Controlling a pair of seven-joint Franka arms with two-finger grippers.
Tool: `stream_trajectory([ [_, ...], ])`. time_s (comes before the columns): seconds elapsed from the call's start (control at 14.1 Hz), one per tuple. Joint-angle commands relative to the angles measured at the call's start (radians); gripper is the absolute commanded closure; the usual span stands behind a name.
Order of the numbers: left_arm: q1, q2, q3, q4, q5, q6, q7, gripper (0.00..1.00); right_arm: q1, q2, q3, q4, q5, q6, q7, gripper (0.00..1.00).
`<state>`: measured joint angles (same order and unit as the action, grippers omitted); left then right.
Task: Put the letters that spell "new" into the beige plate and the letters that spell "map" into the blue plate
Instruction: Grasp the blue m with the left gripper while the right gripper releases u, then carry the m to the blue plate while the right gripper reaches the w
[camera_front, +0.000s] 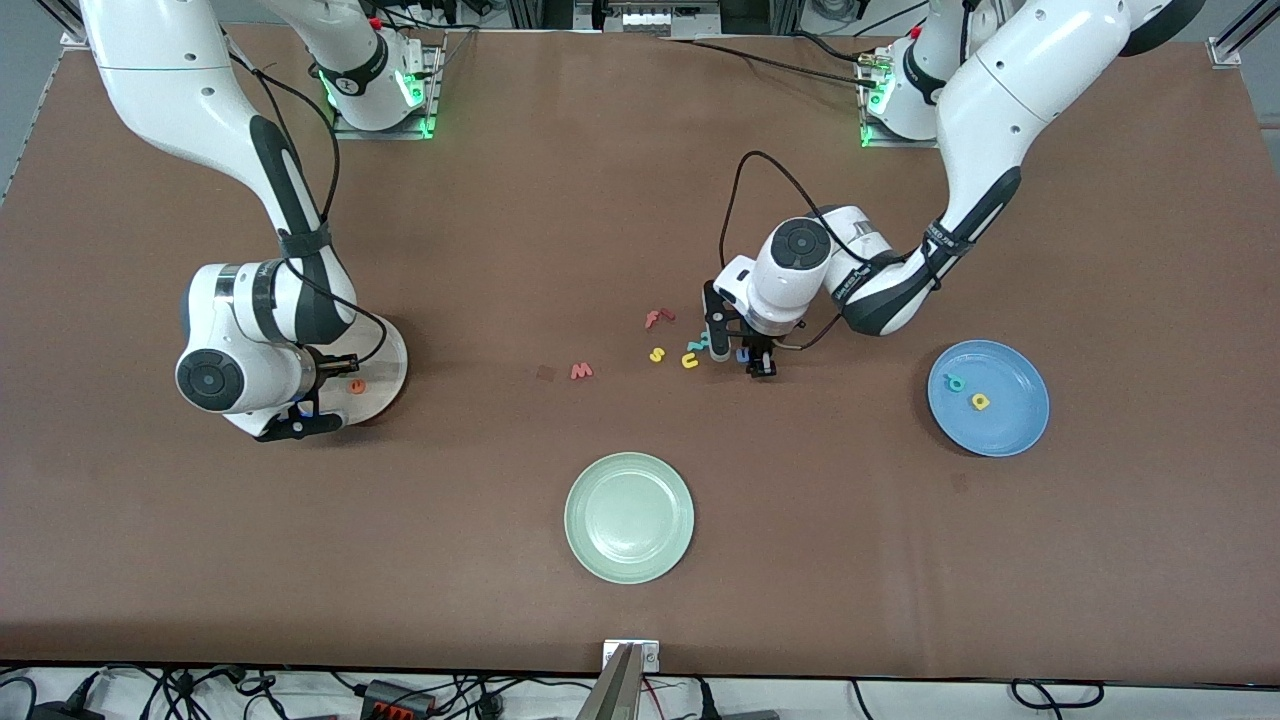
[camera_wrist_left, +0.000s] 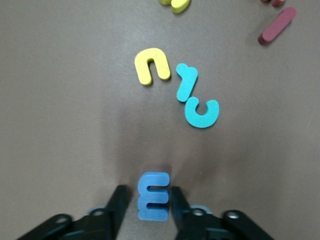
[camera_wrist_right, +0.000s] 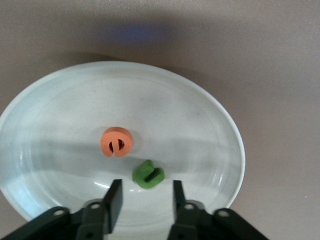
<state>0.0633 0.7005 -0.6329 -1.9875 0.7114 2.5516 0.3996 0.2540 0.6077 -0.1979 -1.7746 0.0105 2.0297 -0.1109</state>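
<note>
Four of my six letters are home. My right gripper (camera_wrist_right: 143, 197) hangs over the beige plate (camera_wrist_right: 210, 115) at the right arm's end of the table, fingers parted and empty; the green n (camera_wrist_right: 148, 174) lies on the plate just beneath them, beside the orange e (camera_wrist_right: 116, 141). The blue plate (camera_front: 1012, 428), at the left arm's end, holds the teal p (camera_front: 956, 383) and yellow a (camera_front: 981, 402).

My left gripper (camera_wrist_left: 152, 200) is down on the table, fingers closing around the blue m (camera_wrist_left: 153, 195).

Left: carry the m to the blue plate, then fetch the pinkish-red w (camera_front: 581, 371), lying alone mid-table.

Clutter near the m: yellow u (camera_wrist_left: 151, 65), teal curly piece (camera_wrist_left: 197, 97), yellow s (camera_front: 657, 354), red f (camera_front: 658, 318). None block my lift. The pale green plate (camera_front: 629, 517), nearer the camera, stays unused
</note>
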Motion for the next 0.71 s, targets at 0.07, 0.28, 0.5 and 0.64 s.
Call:
stream_trajectory([
  [0.07, 0.022, 0.010, -0.001, -0.005, 0.031, 0.010, 0.013, 0.99, 0.024, -0.058, 0.040, 0.059, 0.015, -0.083, 0.008, 0.00],
  [0.28, 0.091, -0.061, -0.027, 0.001, 0.030, -0.089, 0.012, 0.99, 0.048, -0.052, 0.122, 0.144, 0.067, -0.086, 0.010, 0.00],
  [0.5, 0.209, -0.093, -0.102, 0.071, 0.028, -0.296, 0.005, 0.99, 0.129, -0.007, 0.143, 0.191, 0.166, -0.025, 0.075, 0.00],
  [0.64, 0.294, -0.113, -0.110, 0.101, 0.011, -0.405, 0.004, 0.99, 0.215, 0.027, 0.141, 0.192, 0.160, 0.059, 0.166, 0.13],
])
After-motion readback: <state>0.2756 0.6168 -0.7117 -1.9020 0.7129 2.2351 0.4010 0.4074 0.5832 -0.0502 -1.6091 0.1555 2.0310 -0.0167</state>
